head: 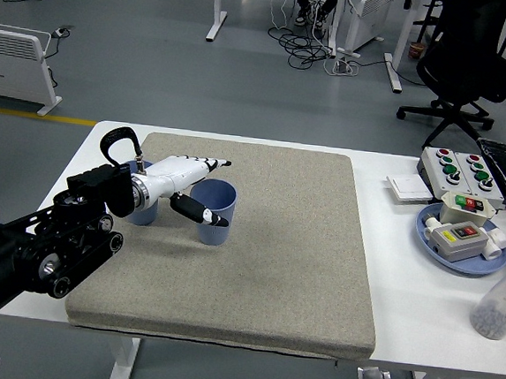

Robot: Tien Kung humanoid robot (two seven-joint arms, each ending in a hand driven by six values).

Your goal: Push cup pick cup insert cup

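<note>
1. My left hand point(191, 184) reaches over the grey mat point(256, 261), fingers stretched behind the right blue cup point(216, 211), thumb across its front.
2. I can't tell whether it actually grips.
3. The left blue cup point(142, 212) sits mostly hidden behind my wrist.
4. The right arm is out of view.

No legible text, label, brand, number or sign found. The control boxes point(465, 228) at three o'clock carry coloured buttons and small plates, but any print there is too small to read.
</note>
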